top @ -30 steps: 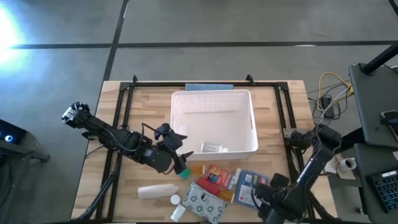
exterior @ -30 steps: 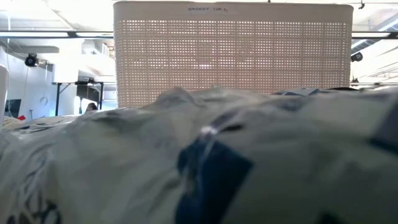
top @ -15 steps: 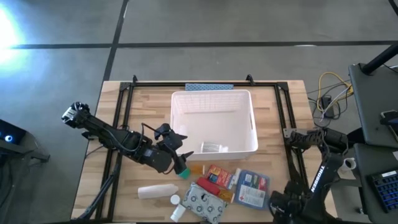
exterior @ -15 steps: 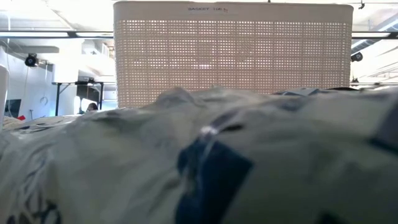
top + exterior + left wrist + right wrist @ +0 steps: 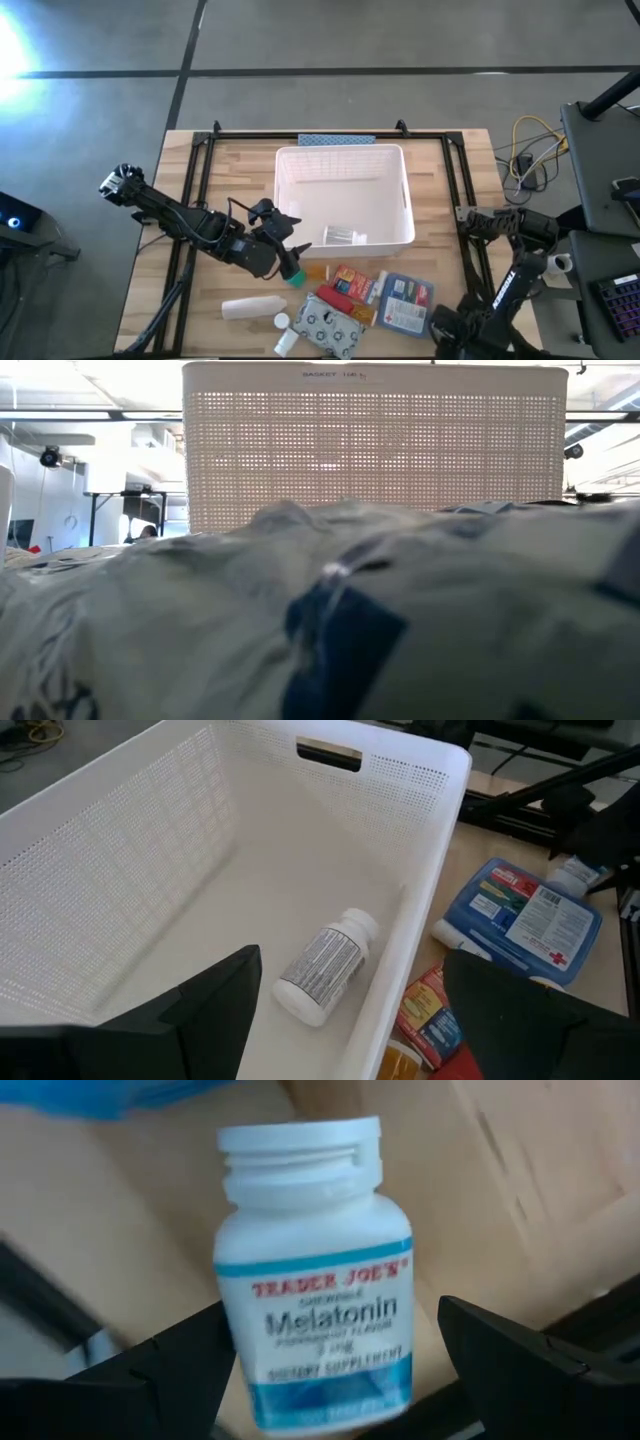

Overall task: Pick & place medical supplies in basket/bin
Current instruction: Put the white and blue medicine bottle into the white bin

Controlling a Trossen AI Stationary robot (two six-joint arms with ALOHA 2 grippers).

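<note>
The right gripper (image 5: 330, 1380), jaws wide and empty, frames a melatonin bottle (image 5: 315, 1270) near the white bin (image 5: 400, 170); closing on it looks next.

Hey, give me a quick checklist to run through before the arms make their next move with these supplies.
1. Left tool open and empty, at the basket's near wall: ok.
2. Right tool open, Melatonin bottle between its fingers: ok.
3. Basket has room, with only one pill bottle inside: ok.
4. Low view clear: not ok, the pouch blocks it.
</note>
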